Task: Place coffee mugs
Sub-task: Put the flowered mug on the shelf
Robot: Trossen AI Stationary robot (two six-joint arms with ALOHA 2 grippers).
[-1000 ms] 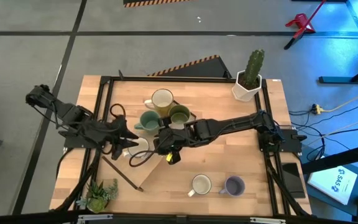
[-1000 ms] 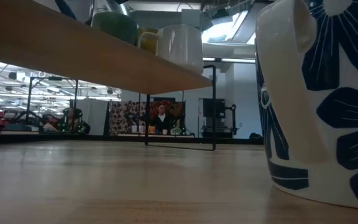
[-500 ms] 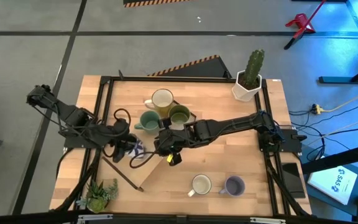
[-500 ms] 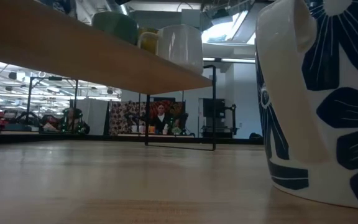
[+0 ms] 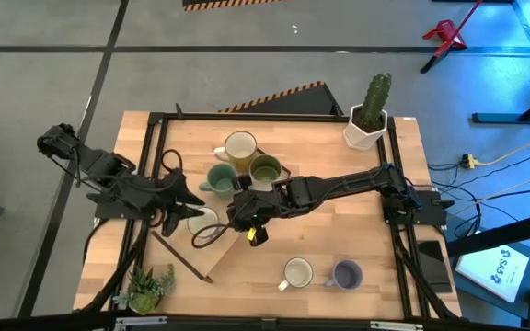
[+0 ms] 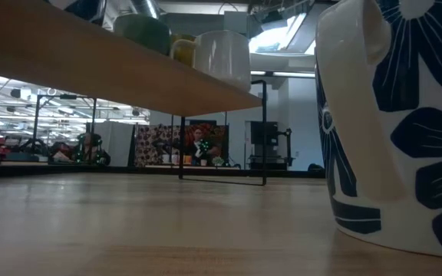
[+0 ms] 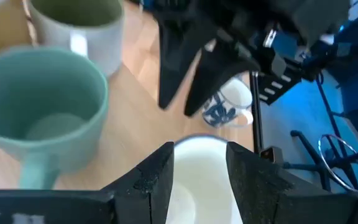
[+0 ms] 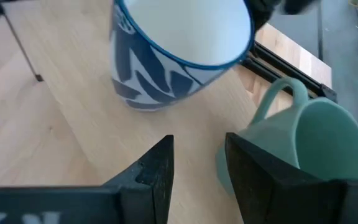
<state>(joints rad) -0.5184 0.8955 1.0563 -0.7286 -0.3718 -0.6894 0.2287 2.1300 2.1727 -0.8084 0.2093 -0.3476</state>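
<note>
A white mug with a blue leaf pattern stands near the table's middle, between my two grippers. My left gripper is part open at its rim. My right gripper hovers open just to the mug's right and touches nothing; its wrist view shows the mug ahead of its fingers. A teal mug, an olive-lined mug and a cream mug cluster behind, resting on their bases. Another blue-patterned white mug and a lavender mug stand near the near edge. My left gripper has its two parted fingers at the blue-patterned mug's rim, not gripping it. It comes slanting down from the table's left. The mug stands about upright, its base on the raised board.
A cactus in a white hexagonal pot stands at the far right corner and a small green plant at the near left corner. A dark rod and a cable loop lie beside the standing mug. Bare wood lies right of centre.
Half a second ago the mug by my left gripper was tipped, showing its blue side from above; now it is upright again with its white mouth facing up. My left gripper turned with it and stayed close to it. My right arm kept still.
</note>
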